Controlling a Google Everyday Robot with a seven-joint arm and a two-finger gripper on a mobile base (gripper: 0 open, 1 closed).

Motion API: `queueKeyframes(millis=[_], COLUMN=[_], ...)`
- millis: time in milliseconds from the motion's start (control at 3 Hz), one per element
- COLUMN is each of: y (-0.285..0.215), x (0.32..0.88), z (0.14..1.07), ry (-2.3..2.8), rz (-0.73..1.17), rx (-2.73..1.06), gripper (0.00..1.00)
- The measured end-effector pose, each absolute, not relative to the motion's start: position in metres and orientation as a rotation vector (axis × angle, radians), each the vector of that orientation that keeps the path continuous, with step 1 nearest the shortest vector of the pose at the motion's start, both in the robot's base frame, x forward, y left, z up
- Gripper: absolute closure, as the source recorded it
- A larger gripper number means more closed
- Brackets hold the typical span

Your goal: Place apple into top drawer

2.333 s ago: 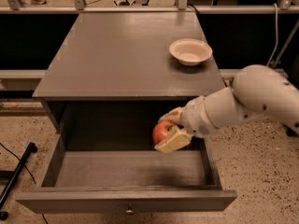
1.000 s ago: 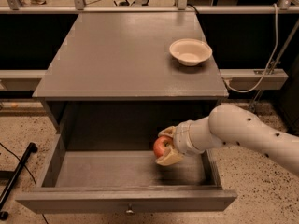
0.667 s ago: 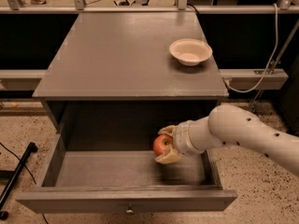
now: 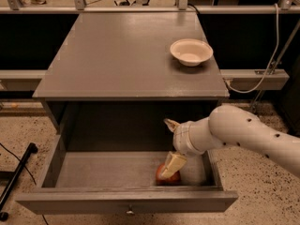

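The arm [image 4: 243, 131] reaches from the right, gripper [image 4: 171, 145] low over the open drawer [image 4: 126, 202], fingers spread. The apple [image 4: 169, 177] lies inside at front right, beneath the lower finger. A bowl [image 4: 191, 51] sits on the bench [image 4: 117, 55].

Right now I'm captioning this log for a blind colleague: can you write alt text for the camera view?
A white robot arm reaches from the right into the open top drawer, its gripper open over the apple, which lies on the drawer floor near the front, with one finger overlapping it. A cream bowl sits on the grey cabinet top.
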State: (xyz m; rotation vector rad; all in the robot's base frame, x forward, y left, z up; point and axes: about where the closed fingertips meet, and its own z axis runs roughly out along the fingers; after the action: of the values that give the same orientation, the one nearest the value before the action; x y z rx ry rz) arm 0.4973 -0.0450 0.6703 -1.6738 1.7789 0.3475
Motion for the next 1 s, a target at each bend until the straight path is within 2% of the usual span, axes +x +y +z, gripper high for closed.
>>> queueKeyframes(millis=[333,1000], y=[-0.049,-0.104], x=[0.498,0.49], z=[0.678,0.72], ry=[1.768,1.825], rz=[0.371,0.35], rx=[-1.633,-1.472], gripper=[0.0,0.0])
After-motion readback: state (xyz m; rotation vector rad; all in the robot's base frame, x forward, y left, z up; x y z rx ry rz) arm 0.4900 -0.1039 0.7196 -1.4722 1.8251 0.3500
